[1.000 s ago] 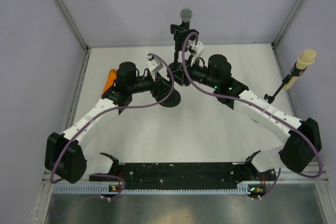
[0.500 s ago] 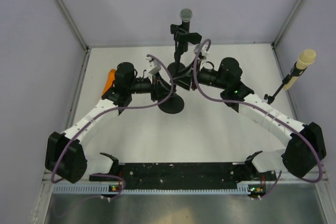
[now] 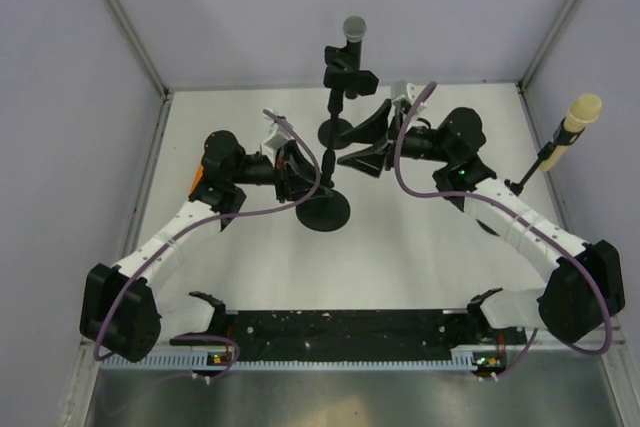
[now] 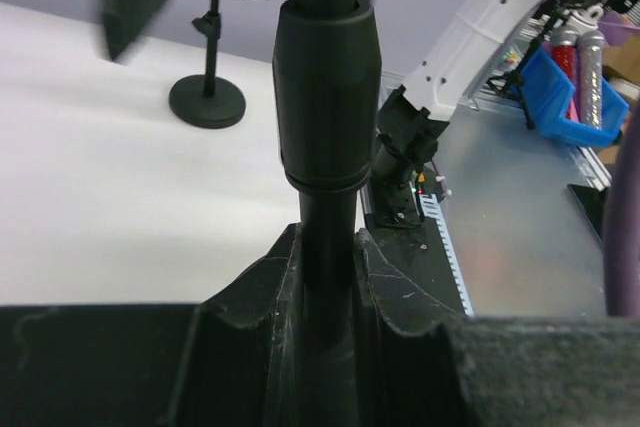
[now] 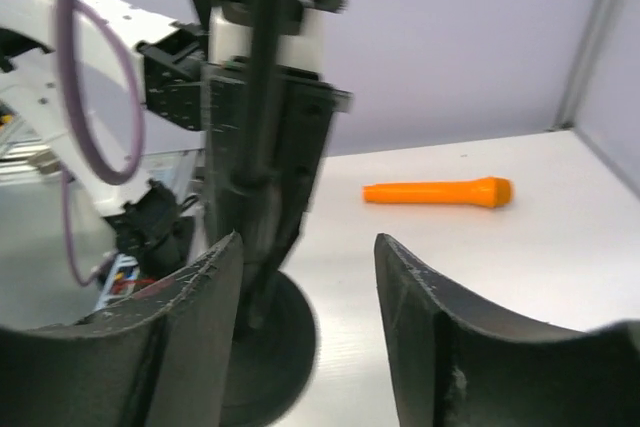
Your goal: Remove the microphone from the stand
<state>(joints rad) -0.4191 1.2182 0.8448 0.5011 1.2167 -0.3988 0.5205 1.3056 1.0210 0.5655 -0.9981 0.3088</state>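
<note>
Restraint of the stand (image 3: 326, 213) comes from the left pincer (image 3: 308, 171), which is clenched on the pole just below a thick collar (image 4: 325, 97). The judged purpose is to hold and carry the empty stand, which is lifted off the worktop (image 3: 420, 267).

The right pincer (image 3: 364, 141) is released, with jaws spread wide. It sits just beside the pole, near the level of the left pincer, and grasps nothing.

A microphone (image 3: 353, 32) sits in the clip (image 3: 347, 75) at the top of another stand, grey head uppermost, toward the far middle of the worktop. It lies above both pincers and apart from them. The right wrist view shows the pole and base ahead of its fingers, and an orange microphone lying on the worktop. The right pincer has let go of the stand and need only back away, open.
</note>
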